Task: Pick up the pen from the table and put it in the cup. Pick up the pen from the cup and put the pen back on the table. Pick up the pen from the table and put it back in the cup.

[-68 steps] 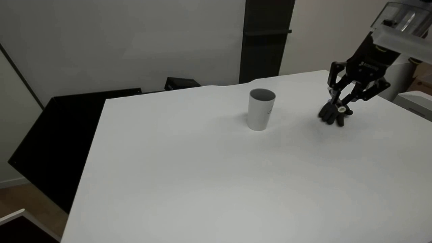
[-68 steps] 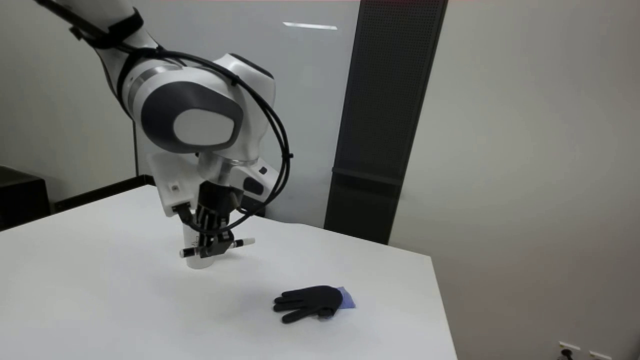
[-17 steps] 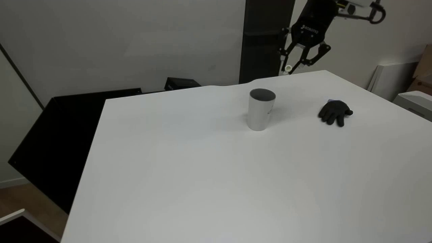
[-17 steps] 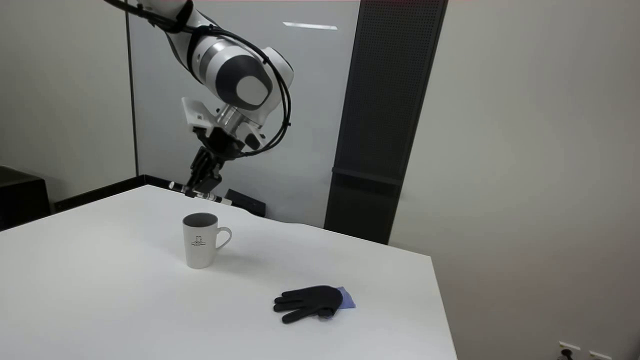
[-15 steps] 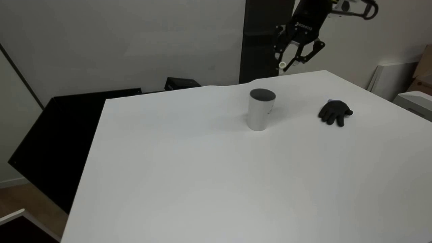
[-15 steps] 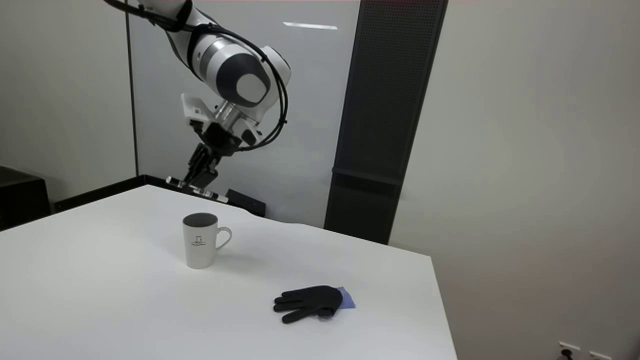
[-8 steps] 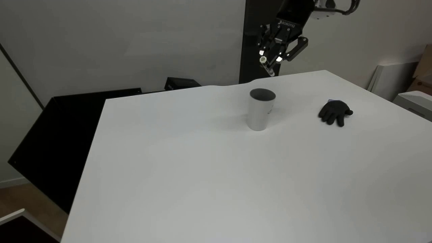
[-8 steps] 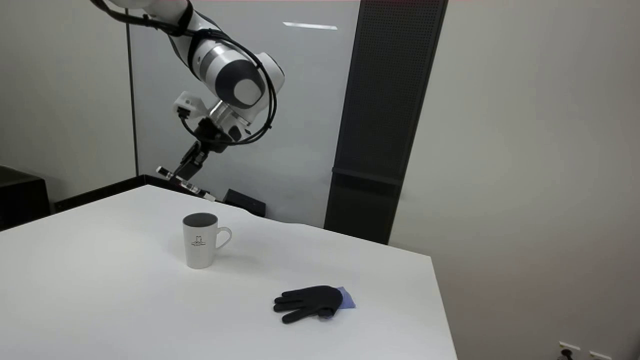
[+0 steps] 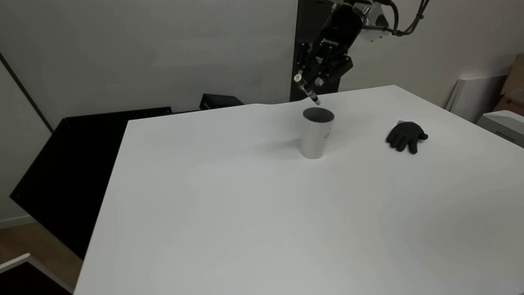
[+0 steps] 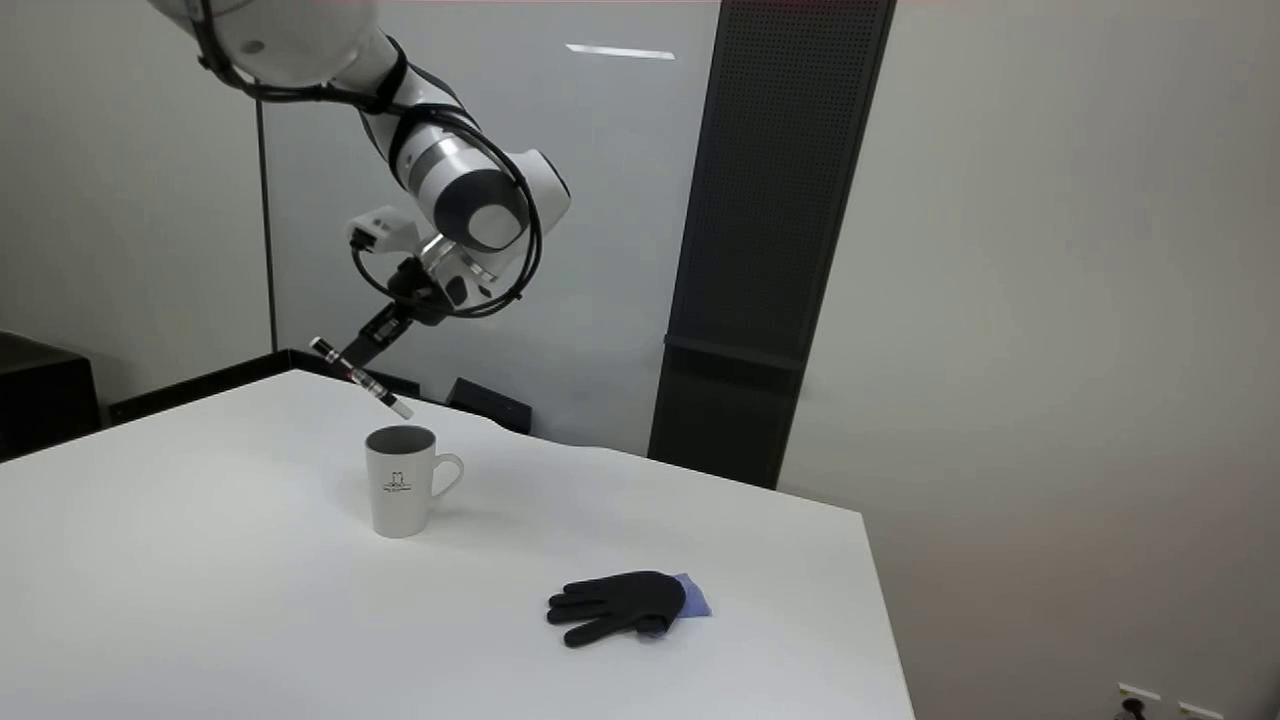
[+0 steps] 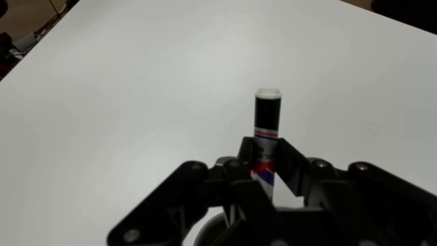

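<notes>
Black glove [image 10: 618,605], both exterior views: lying on the worktop [image 10: 200,570], near its right-hand edge. Blue scrap [image 10: 695,598] shows at the end nearest that edge. Beyond the far edge: small black box [image 10: 490,405], then tall dark panel [image 10: 770,240] toward the far right corner. Just past the right-hand edge, in an exterior view: white box [image 9: 503,126], brown carton [image 9: 515,98] behind. Wall socket [image 10: 1137,698], in an exterior view, well past that edge.

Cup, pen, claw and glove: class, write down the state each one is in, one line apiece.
Cup: upright on the table, mouth uncovered.
Pen: tilted, off the table and outside the cup; whether capped, cannot tell.
Claw: closed on the pen, raised above the table.
Glove: lying on the table, fingers spread, apart from the cup.
</notes>
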